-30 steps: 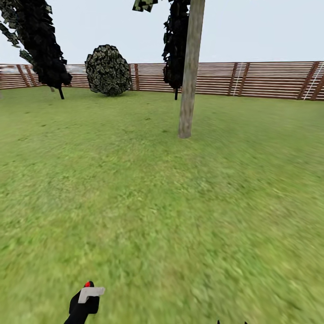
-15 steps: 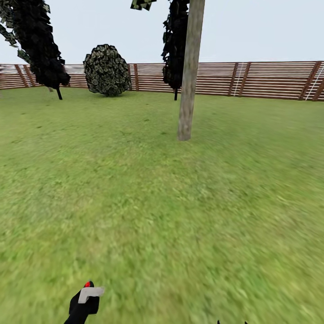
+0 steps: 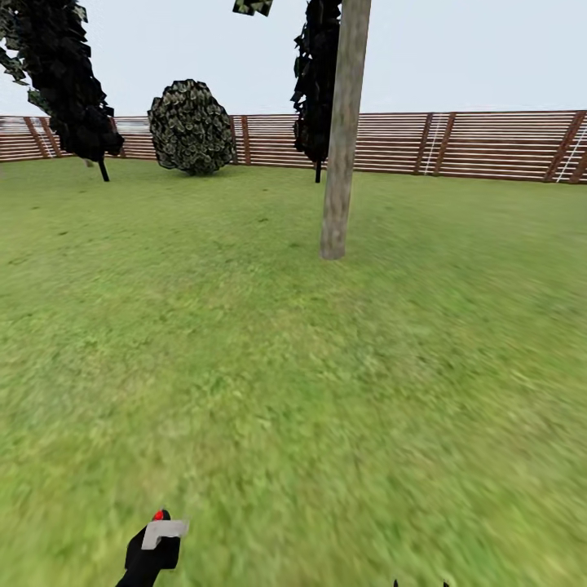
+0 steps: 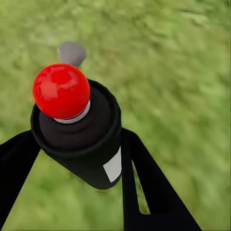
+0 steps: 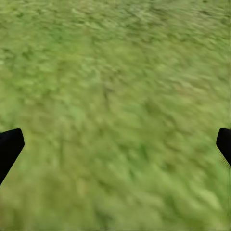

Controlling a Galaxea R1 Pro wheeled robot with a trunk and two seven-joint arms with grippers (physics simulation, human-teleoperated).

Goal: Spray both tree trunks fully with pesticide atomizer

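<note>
We see one tree trunk [image 3: 341, 139]; our left gripper [image 4: 82, 159] grasps one sprayer [image 4: 77, 130], right jaws spread.

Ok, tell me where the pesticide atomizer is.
The pesticide atomizer sits in the left gripper, low at the head view's left, above the lawn.

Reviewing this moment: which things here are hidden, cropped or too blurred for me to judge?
- Tree trunk: head view's top edge crops its crown.
- Pesticide atomizer: lower body hidden between the left claw's fingers, left wrist view.
- Right claw: two dark fingertips at the right wrist view's edges; rest cropped.
- Lawn: blurred, fine detail unreadable.
</note>
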